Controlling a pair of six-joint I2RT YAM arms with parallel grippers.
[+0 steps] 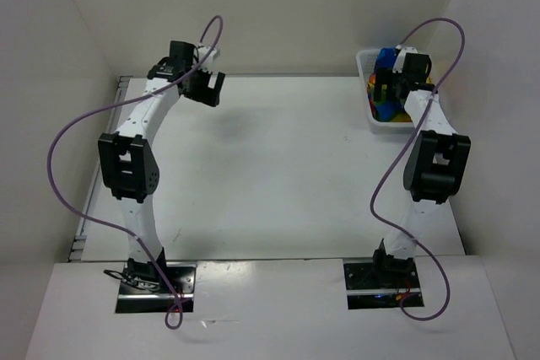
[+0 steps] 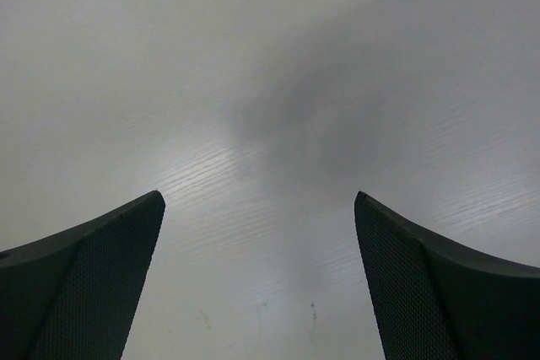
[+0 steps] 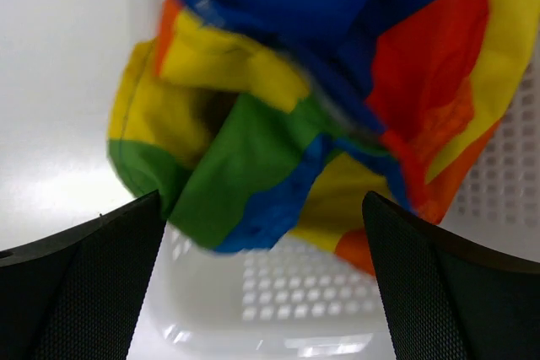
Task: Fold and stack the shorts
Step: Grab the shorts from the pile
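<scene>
The rainbow-striped shorts [image 1: 386, 58] lie bunched in the white mesh basket [image 1: 363, 69] at the back right of the table. In the right wrist view the shorts [image 3: 321, 82] fill the top of the frame with blue, red, yellow and green folds, over the basket's floor [image 3: 337, 301]. My right gripper [image 1: 386, 94] hovers over the basket, and its open jaws [image 3: 261, 200] hold nothing, just short of the cloth. My left gripper [image 1: 207, 90] is open and empty above bare table at the back left, also shown in the left wrist view [image 2: 259, 200].
White walls enclose the table at the back and on both sides. The basket stands against the right wall. Purple cables loop off both arms. The white tabletop [image 1: 278, 166] lies between the arms.
</scene>
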